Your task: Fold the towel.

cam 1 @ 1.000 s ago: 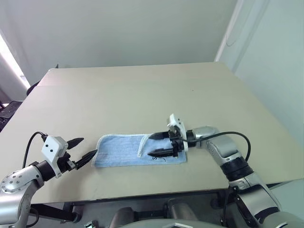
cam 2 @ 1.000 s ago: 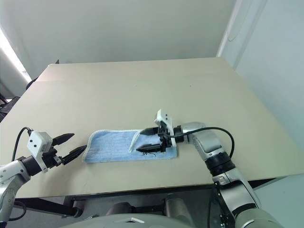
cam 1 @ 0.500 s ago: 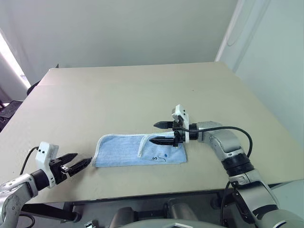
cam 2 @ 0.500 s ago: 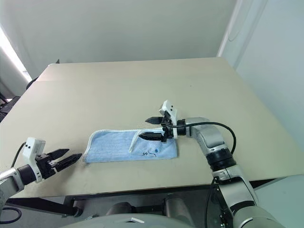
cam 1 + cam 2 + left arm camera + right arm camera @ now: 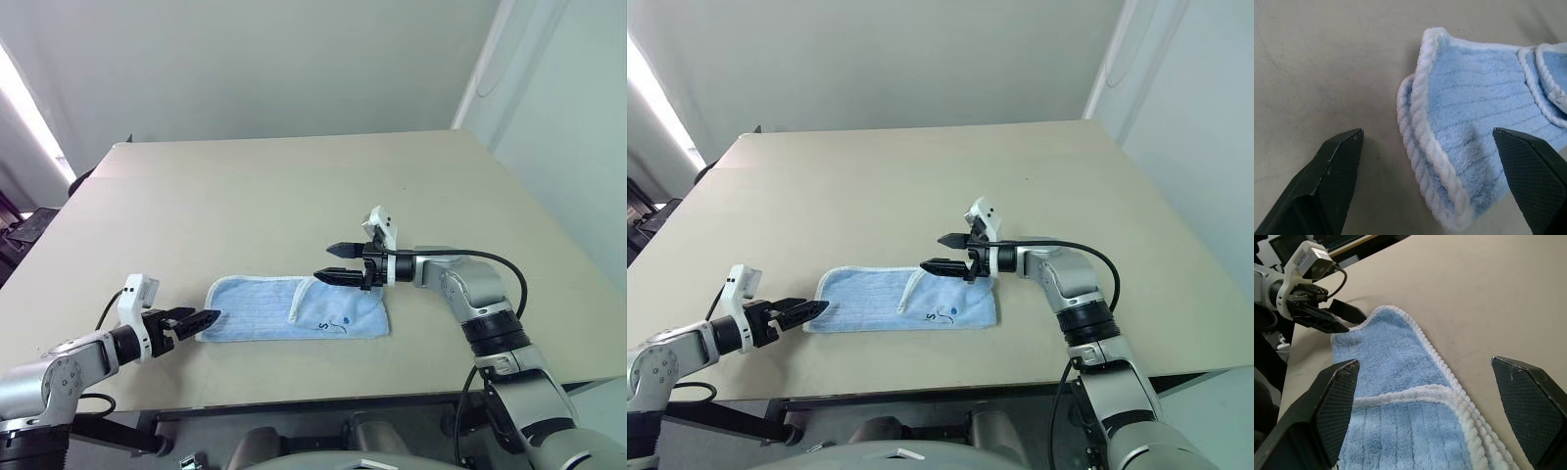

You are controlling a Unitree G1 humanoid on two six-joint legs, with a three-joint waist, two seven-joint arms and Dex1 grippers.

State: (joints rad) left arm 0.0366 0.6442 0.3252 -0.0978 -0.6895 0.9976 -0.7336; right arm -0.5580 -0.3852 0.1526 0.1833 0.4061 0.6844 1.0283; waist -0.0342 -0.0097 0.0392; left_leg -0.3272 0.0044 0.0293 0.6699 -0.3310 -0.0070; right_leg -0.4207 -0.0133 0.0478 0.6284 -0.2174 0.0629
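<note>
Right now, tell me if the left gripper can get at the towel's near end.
Probably yes. The left gripper is open and aimed at the towel, its fingertips flanking the folded end in the left wrist view, with nothing between. The right gripper hangs open over the far end.

We are in what looks like a plain lab or test room: a wide, bare beige desk (image 5: 265, 186) stands against blank pale grey walls (image 5: 245, 59), with a white panelled wall (image 5: 558, 98) on the right and dark equipment (image 5: 24, 220) just past the desk's left edge.
</note>
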